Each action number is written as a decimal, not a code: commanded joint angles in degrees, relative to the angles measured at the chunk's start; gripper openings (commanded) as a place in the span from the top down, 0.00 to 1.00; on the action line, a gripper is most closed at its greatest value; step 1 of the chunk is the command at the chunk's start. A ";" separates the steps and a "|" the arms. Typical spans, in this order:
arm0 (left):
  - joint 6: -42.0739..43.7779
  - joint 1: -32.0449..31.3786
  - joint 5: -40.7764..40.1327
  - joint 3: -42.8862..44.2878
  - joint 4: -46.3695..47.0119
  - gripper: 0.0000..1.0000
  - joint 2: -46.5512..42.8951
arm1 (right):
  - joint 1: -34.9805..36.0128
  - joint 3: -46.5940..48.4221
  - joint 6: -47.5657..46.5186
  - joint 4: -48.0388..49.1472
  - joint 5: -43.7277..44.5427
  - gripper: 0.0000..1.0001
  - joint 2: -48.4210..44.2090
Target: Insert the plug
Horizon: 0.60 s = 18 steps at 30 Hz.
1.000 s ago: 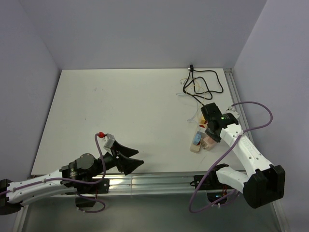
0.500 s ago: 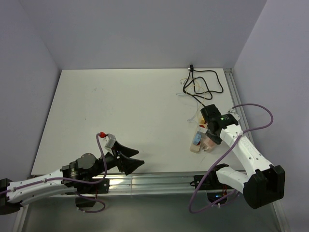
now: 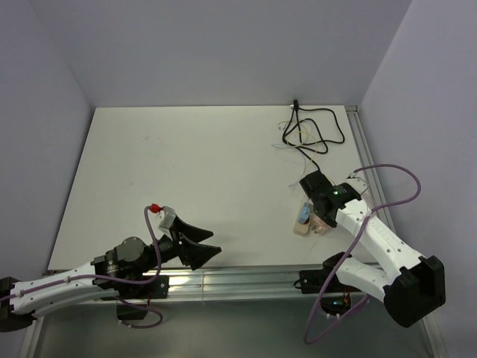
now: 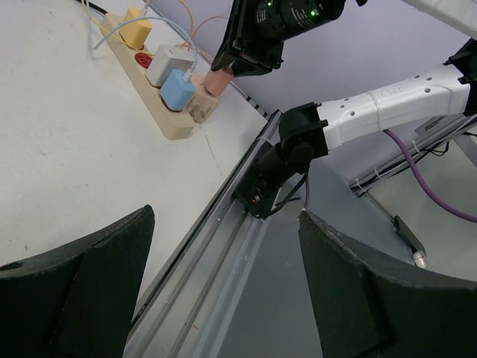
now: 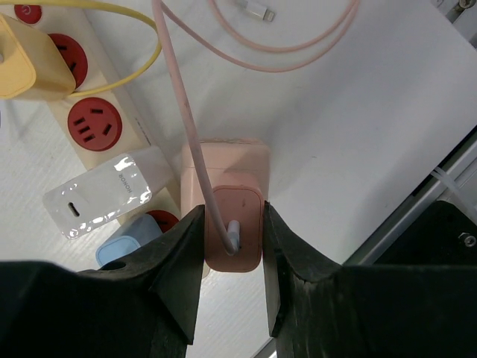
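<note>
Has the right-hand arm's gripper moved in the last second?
Yes. The right gripper, shut on the pink plug, has shifted slightly down in the overhead view.

Power strip (image 5: pixel 52 108) cut off at left edge, blue plug (image 5: pixel 134 239) half behind a finger (image 5: pixel 162 280) — prongs of pink plug (image 5: pixel 235 170) hidden.

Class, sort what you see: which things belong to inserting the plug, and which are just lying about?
Job: pink plug, right gripper shut on it, power strip.
Lying about: white charger, blue charger, yellow plug, black cable, open left gripper.
</note>
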 commanded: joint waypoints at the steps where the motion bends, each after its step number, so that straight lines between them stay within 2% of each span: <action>1: 0.29 -0.22 -0.73 0.29 0.18 0.16 -0.66 | 2.85 -4.57 7.17 -2.26 -4.33 1.00 0.29; 7: 0.12 -0.22 -0.73 0.55 -0.17 0.16 -1.36 | 2.68 -5.97 7.45 -0.96 -8.89 1.00 -1.21; 13: 0.03 -0.22 -0.82 0.46 -0.08 0.16 -1.45 | 1.98 -9.39 6.04 6.15 -18.63 1.00 4.85; 18: 0.11 -0.22 -1.17 0.64 -1.23 0.16 -1.80 | -0.12 -10.63 3.58 9.17 -20.94 1.00 6.70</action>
